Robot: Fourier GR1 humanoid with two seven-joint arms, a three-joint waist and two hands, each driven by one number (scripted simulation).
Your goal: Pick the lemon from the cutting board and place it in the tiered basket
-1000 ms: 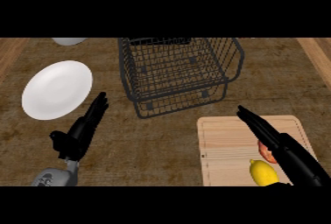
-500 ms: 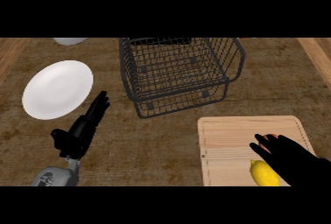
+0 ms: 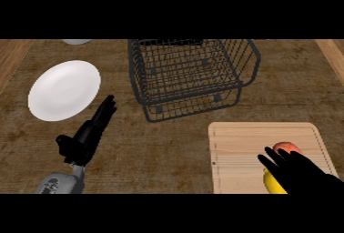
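Lying on the brown wood-grain table (image 3: 174,150): a white plate (image 3: 64,90) at left, a black wire tiered basket (image 3: 193,75) at centre, a cutting board (image 3: 269,157) at lower right.

Tabletop (image 3: 168,150) is seen as dark, rough-grained wood, matt. Cutting board (image 3: 249,141) is rendered as pale smooth wood. Tiered basket (image 3: 191,75) is made of thin dark metal wire. Plate (image 3: 64,91) is finished smooth, white, slightly glossy.

Tiered basket (image 3: 191,75) at twelve o'clock on counter (image 3: 168,145); plate (image 3: 64,90) at ten. Cutting board (image 3: 265,154) at four, bearing lemon (image 3: 271,181) at near edge and, just behind it, perhaps a second fruit (image 3: 287,147).
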